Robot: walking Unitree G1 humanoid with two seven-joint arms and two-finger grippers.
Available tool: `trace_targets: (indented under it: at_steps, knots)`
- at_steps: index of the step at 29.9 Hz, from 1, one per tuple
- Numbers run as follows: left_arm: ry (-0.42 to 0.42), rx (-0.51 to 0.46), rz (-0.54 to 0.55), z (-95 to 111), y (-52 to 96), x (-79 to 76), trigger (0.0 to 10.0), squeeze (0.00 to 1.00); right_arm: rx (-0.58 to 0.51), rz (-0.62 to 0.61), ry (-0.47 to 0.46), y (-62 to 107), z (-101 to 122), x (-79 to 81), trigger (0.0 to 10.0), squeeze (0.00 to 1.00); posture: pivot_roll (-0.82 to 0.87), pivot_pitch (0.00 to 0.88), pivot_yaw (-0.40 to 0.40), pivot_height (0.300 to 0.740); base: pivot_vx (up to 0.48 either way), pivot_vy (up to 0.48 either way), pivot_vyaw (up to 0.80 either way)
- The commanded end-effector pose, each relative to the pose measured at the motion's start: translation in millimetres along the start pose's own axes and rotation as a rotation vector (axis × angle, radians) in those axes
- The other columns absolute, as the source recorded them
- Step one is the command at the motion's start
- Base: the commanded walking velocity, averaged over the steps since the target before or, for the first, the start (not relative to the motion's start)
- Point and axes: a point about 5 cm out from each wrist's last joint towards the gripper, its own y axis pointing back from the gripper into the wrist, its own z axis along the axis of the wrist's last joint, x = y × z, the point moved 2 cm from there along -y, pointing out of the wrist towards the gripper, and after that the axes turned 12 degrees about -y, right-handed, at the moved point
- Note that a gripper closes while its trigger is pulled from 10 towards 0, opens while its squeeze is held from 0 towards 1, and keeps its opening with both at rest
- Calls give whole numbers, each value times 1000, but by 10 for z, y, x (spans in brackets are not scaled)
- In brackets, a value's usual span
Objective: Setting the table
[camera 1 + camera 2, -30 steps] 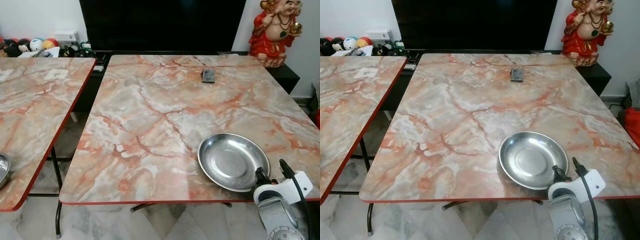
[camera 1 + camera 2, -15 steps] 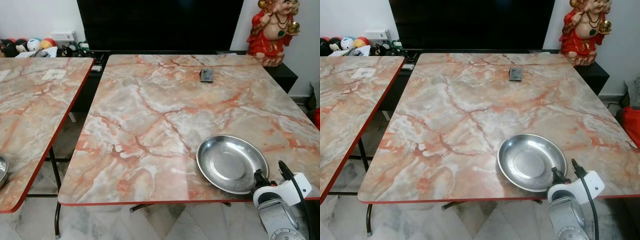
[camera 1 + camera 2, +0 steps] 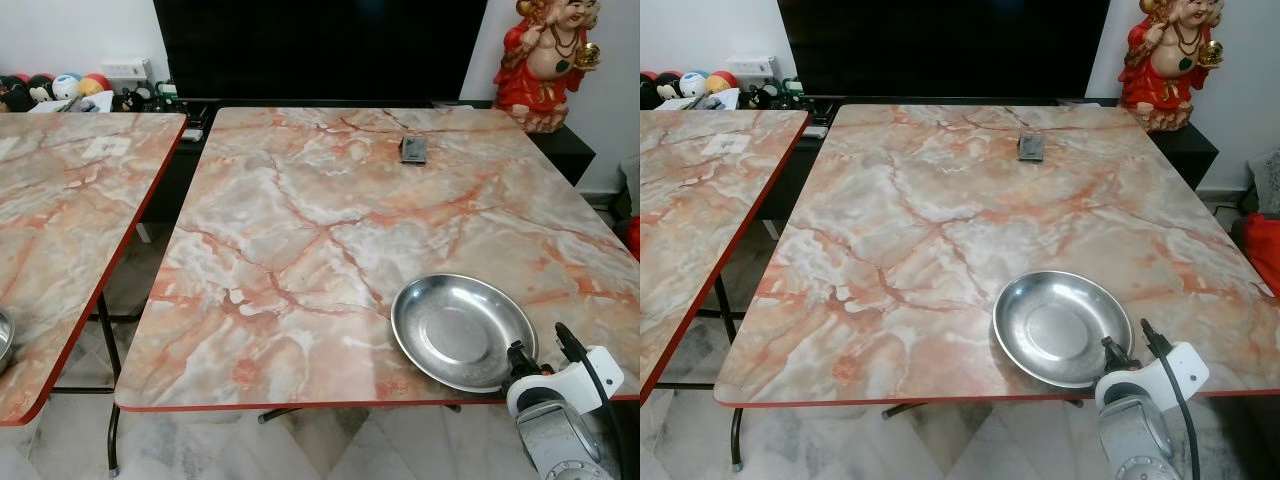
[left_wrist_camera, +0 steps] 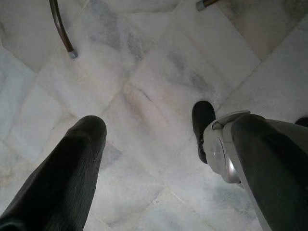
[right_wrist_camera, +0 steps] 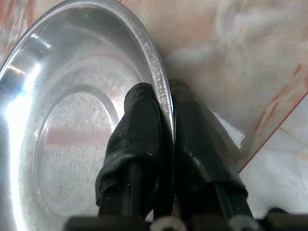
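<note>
Your right gripper [image 5: 166, 103] is clamped on the rim of the steel plate [image 3: 462, 330]: one finger inside the dish, one outside, rim pinched between them. The plate sits flat on the marble-pattern bench [image 3: 330, 230], at the near right corner, close to the front edge. Part of the rim looks level with or just past that edge; can't tell which.

Your left gripper [image 4: 159, 159] hangs idle over the floor tiles, fingers spread apart, holding nothing.

Handling, my read:
- Thin stamped metal, so light and stiff. It won't flex, and it won't break if dropped, but it will clang and roll.
- Polished surface plus a glossy bench top means low friction. It will slide easily if you push or drag it.
- An edge pinch on a smooth curved rim is a weak hold. The plate can pivot about the fingers and droop on lift. Keep the wrist level and move slowly.
- The rim is the only sensible place to grip; the bowl is too shallow and wide for anything else. The current hold at the near rim is fine.

Also on the bench: a small dark object [image 3: 415, 150] near the far side, well apart from the plate. A second bench [image 3: 70, 220] stands to your left, with a steel bowl [image 3: 5, 340] at its near edge.
</note>
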Motion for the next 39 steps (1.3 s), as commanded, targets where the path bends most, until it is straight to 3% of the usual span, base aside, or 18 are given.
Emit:
trace_targets:
  at_steps: [1, 16, 17, 18, 19, 27, 30, 31, 39]
  knots:
    - [-20, 38, -20, -88, 19, -33, 10000, 0, 12, -6, 15, 36, -31, -3, 10000, 392, -46, 109, -35, 740, 0, 0, 0]
    - [-21, 49, -30, -98, 18, -61, 10000, 0, -2, -39, 63, 80, 4, -41, 10000, 392, -53, 108, -41, 740, 0, 0, 0]
    - [-21, 50, -31, -97, 18, -63, 10000, 0, -3, -45, 66, 85, 7, -52, 10000, 627, -53, 108, -41, 740, 0, 0, 0]
    - [-21, 50, -31, -97, 17, -64, 10000, 0, -2, -47, 66, 86, 6, -54, 10000, 627, -53, 108, -41, 740, 0, 0, 0]
    - [-21, 51, -32, -97, 17, -65, 10000, 0, -3, -48, 66, 87, 8, -56, 10000, 835, -54, 108, -43, 740, 0, 0, 0]
    - [-22, 54, -34, -104, 19, -65, 10000, 0, -10, -110, 109, 100, 21, -148, 10000, 824, -52, 110, -43, 740, 0, 0, 0]
    - [-23, 55, -34, -106, 19, -66, 10000, 0, -29, -107, 113, 107, 47, -145, 10000, 749, -53, 109, -42, 740, 0, 0, 0]
    - [-24, 55, -35, -106, 19, -68, 10000, 0, -39, -105, 131, 110, 64, -142, 10000, 20, -54, 109, -42, 740, 0, 0, 0]
    - [-24, 56, -39, -104, 17, -74, 10000, 0, -155, -75, 180, 154, 209, -52, 10000, 0, -53, 105, -42, 740, 0, 0, 0]
